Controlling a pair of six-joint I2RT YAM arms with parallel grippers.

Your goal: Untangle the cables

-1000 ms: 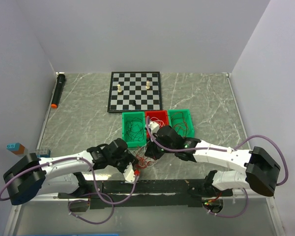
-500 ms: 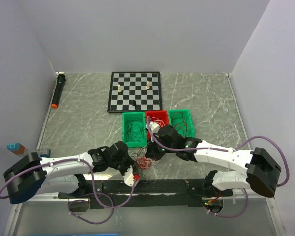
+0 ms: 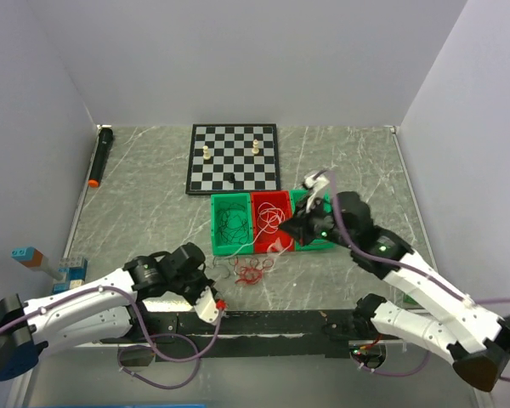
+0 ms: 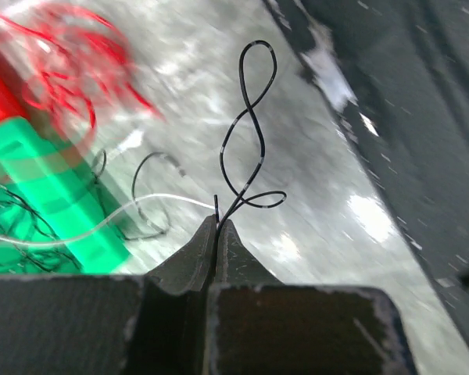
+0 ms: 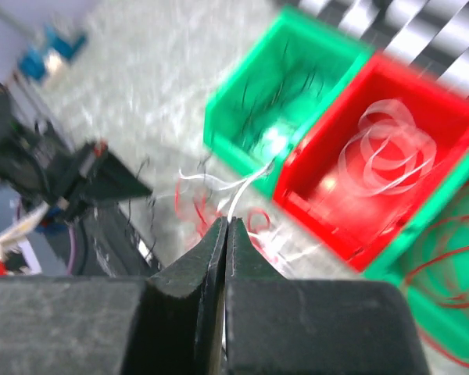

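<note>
Cables [image 3: 252, 273] just before the bins [image 3: 229, 250]

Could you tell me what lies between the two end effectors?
A loose tangle of red wires on the tabletop, seen in the top view.

left gripper [image 4: 217, 228] | jaws pressed together, pinching black cable [image 4: 252, 112] | low, near-left of red bin [image 3: 270, 212] | right gripper [image 5: 225, 224] | jaws pressed onto white cable [image 5: 242, 190] | raised by red bin's right edge, arm reaching forward
</note>
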